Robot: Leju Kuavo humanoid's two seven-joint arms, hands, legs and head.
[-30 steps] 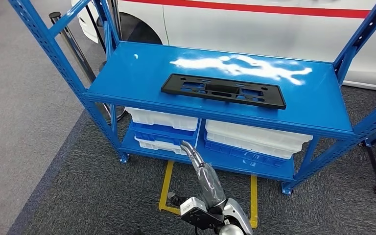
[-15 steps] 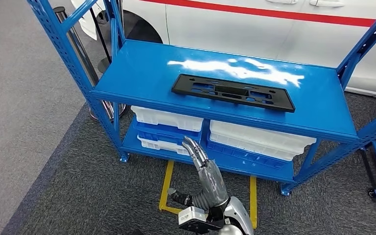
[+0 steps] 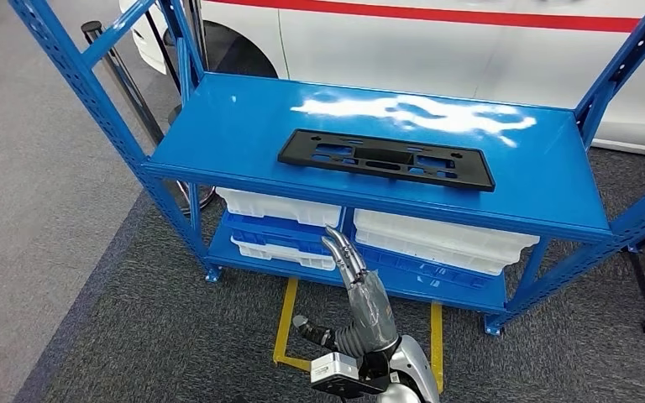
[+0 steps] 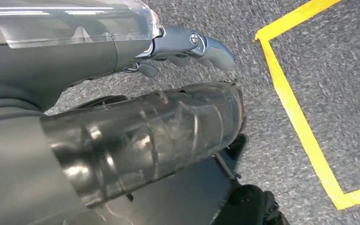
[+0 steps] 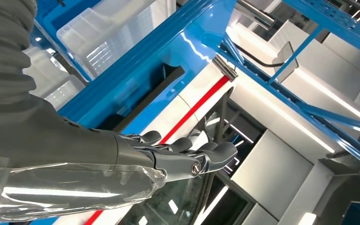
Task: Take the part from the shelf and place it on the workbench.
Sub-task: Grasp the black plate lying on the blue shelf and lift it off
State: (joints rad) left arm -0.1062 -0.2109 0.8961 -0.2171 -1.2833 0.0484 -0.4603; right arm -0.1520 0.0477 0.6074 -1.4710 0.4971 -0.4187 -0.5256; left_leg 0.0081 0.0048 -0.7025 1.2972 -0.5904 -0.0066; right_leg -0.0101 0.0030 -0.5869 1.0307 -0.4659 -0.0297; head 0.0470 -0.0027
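The part, a flat black plastic frame with cut-outs (image 3: 386, 158), lies on the top board of the blue shelf (image 3: 235, 126), near its front edge. My right hand (image 3: 365, 298) reaches up from below, in front of the lower shelf level, fingers stretched out and thumb spread aside, holding nothing. It is well below and short of the part. In the right wrist view the right hand (image 5: 168, 154) points past the shelf's blue front rail (image 5: 136, 79). My left hand (image 4: 183, 47) hangs over the grey carpet, fingers loosely bent and empty.
White and blue bins (image 3: 281, 206) (image 3: 445, 235) fill the lower shelf. Blue uprights (image 3: 92, 92) (image 3: 630, 59) flank the top board. Yellow floor tape (image 3: 284, 323) marks the carpet in front. A white car with a red stripe (image 3: 470, 42) stands behind, and a chrome post (image 3: 126, 75) at the left.
The view swayed sideways and back. My right hand has risen a little toward the shelf. The part has not moved.
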